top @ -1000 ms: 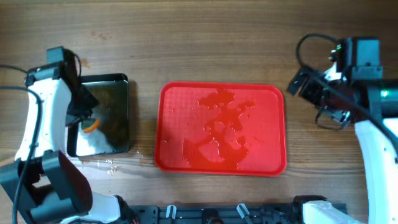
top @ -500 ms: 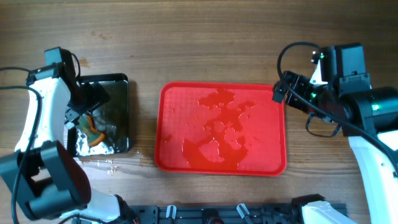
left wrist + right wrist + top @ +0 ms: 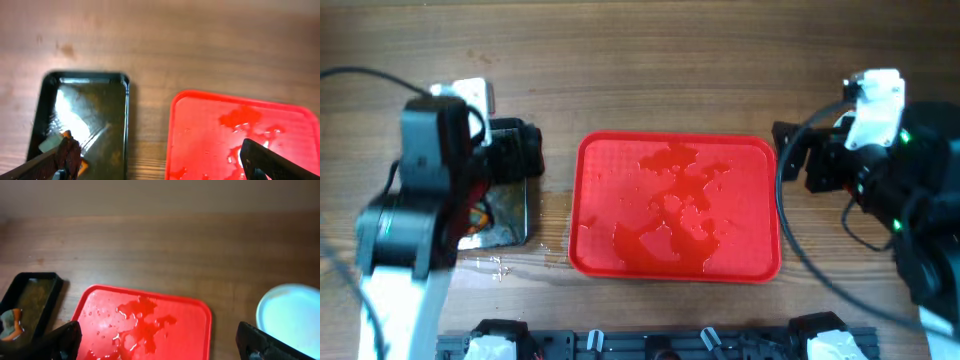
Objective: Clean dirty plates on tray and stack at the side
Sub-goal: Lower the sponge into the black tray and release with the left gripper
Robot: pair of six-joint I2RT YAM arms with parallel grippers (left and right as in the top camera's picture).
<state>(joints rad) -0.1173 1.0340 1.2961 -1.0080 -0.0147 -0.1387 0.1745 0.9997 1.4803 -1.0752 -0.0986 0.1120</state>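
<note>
The red tray (image 3: 620, 165) lies mid-table, wet with puddles and with nothing on it; it also shows in the left wrist view (image 3: 200, 135) and the right wrist view (image 3: 185, 330). One pale mint-blue plate (image 3: 292, 317) rests on the wood to the tray's right, cut by the frame edge; the right arm hides it in the overhead view. My left gripper (image 3: 520, 152) (image 3: 162, 167) hangs open over the gap between pan and tray. At the tray's right edge, my right gripper (image 3: 798, 158) (image 3: 162, 345) is open and holds nothing.
A black metal pan (image 3: 510, 215) (image 3: 85, 115) (image 3: 30, 295) sits left of the tray, holding murky water and an orange and white scrap (image 3: 60, 140) (image 3: 12, 317). Water drops lie on the wood in front of the pan (image 3: 490, 265).
The left gripper opened, came up out of the black pan and swung toward the tray, leaving the orange scrap in the pan. The right arm shifted and rose beside the tray.
</note>
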